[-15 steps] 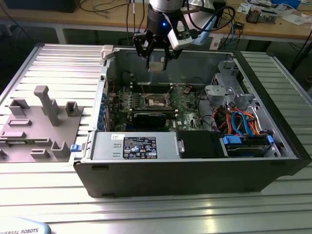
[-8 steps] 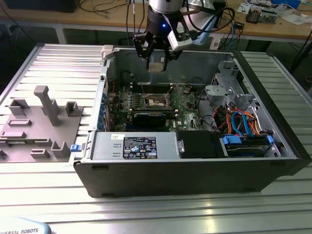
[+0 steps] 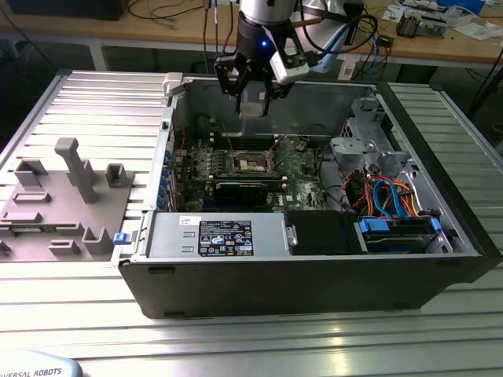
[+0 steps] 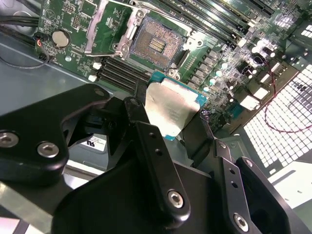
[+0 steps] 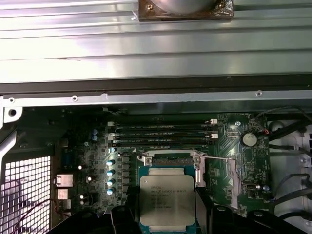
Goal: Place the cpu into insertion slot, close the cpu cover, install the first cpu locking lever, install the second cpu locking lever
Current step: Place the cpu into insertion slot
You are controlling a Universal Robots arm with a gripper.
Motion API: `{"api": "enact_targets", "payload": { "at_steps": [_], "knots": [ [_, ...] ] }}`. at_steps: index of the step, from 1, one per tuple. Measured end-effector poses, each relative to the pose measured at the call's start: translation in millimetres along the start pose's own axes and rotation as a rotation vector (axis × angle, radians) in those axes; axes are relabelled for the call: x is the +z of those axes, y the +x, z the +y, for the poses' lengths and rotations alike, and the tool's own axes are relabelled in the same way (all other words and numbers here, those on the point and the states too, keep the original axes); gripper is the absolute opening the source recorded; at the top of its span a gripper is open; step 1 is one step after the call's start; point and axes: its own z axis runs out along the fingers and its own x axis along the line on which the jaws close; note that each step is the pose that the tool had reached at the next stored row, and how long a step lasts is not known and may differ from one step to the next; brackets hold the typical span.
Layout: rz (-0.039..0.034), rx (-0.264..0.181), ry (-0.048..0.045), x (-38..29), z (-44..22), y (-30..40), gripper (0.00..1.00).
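Exterior view is looking down at an angle from well back, taking in the whole open computer case (image 3: 236,298). Both wrist views are looking close past the cpu (image 4: 170,105) (image 5: 167,197) onto the motherboard (image 4: 73,19) (image 5: 229,161), the second obliquely; all three are sharing the insertion slot (image 3: 253,161) (image 4: 155,45) (image 5: 168,159).

I have the arm (image 3: 263,17) reaching straight down, wrist vertical. The claw (image 3: 251,99) hangs in mid-air, its 2 black fingers (image 4: 146,141) clamped on opposite edges of the cpu (image 4: 170,109).

Black, jointed end effector (image 4: 168,114) with silver screws (image 4: 175,198) and a silver-grey wrist (image 3: 264,11).
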Motion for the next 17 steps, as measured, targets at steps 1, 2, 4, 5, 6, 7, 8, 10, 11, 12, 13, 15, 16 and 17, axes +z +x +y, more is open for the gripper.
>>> {"api": "enact_targets", "payload": {
  "at_steps": [1,2,4,5,6,7,8,10,11,12,13,15,16,17],
  "knots": [
    [0.0001,0.000,0.0001,0.3,0.0,0.0,0.54],
    [0.0001,0.000,0.0002,0.6,-0.1,0.0,0.54],
    [0.0001,0.000,0.0000,1.6,-0.2,-0.1,0.54],
    [0.0001,0.000,0.0002,2.0,-0.2,-0.1,0.54],
    [0.0001,0.000,0.0001,2.2,-0.2,-0.1,0.54],
    [0.0001,0.000,0.0001,2.4,-0.2,-0.1,0.54],
    [0.0000,0.000,0.0001,2.8,-0.3,-0.1,0.54],
    [0.0001,0.000,0.0002,3.2,-0.3,-0.1,0.54],
    [0.0001,0.000,0.0002,3.3,-0.3,-0.1,0.54],
    [0.0002,0.000,0.0003,3.4,-0.3,-0.1,0.54],
    [0.0001,0.000,0.0003,3.4,-0.3,-0.1,0.54],
    [0.0001,0.000,0.0001,3.5,-0.3,-0.1,0.54],
    [0.0001,0.000,0.0001,3.5,-0.3,-0.1,0.54],
    [0.0001,0.000,0.0001,3.6,-0.3,-0.1,0.54]
  ]
}}
